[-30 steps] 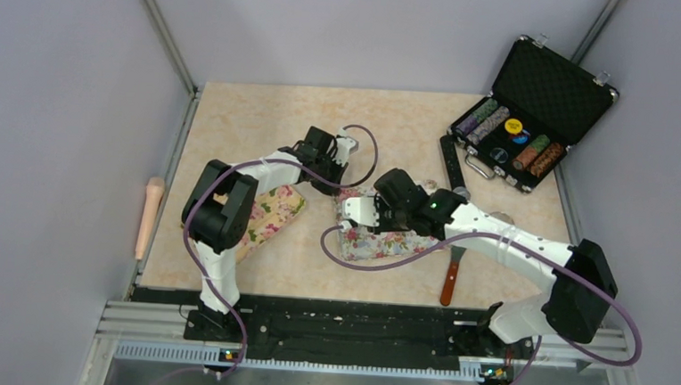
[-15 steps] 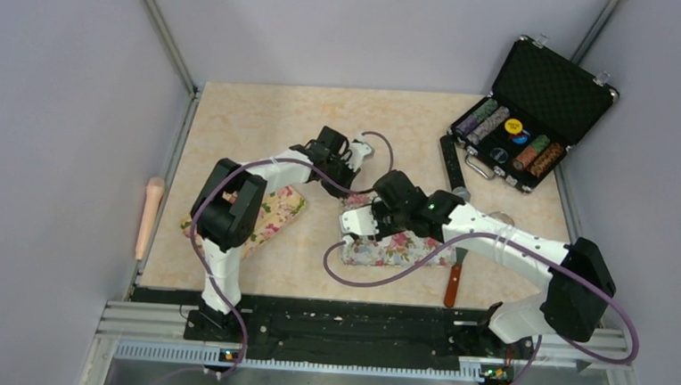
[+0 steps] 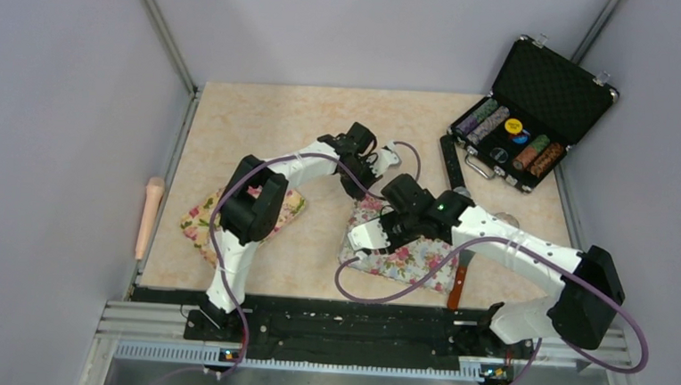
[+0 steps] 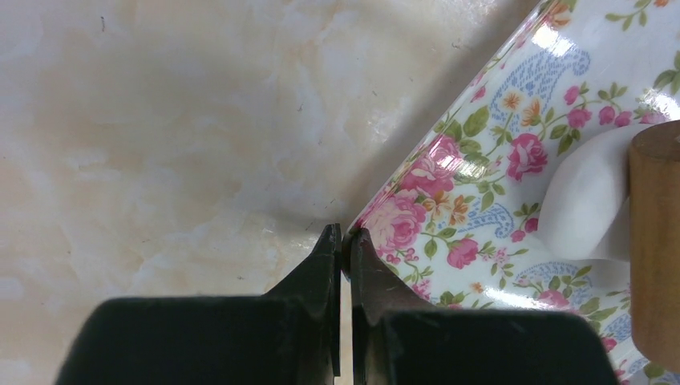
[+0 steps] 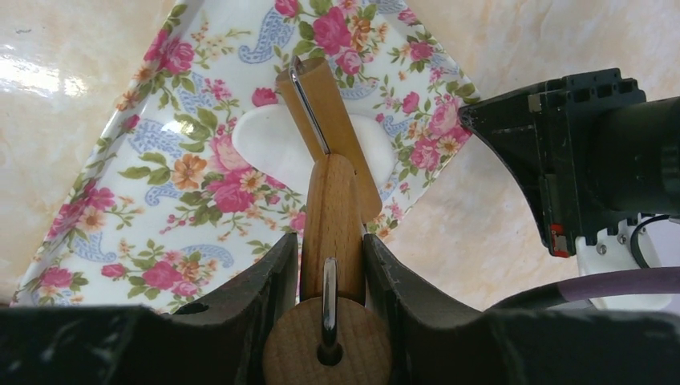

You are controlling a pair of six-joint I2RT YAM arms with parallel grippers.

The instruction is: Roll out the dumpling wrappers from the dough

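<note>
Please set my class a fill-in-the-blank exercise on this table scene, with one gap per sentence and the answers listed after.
1. The right gripper holds a wooden ____.
2. The roller lies on white dough on a ____ mat.
3. The left gripper, at the mat's edge, is ____.
4. The case in the far right corner stands ____, its chips showing.
Answers: roller; floral; shut; open.
</note>
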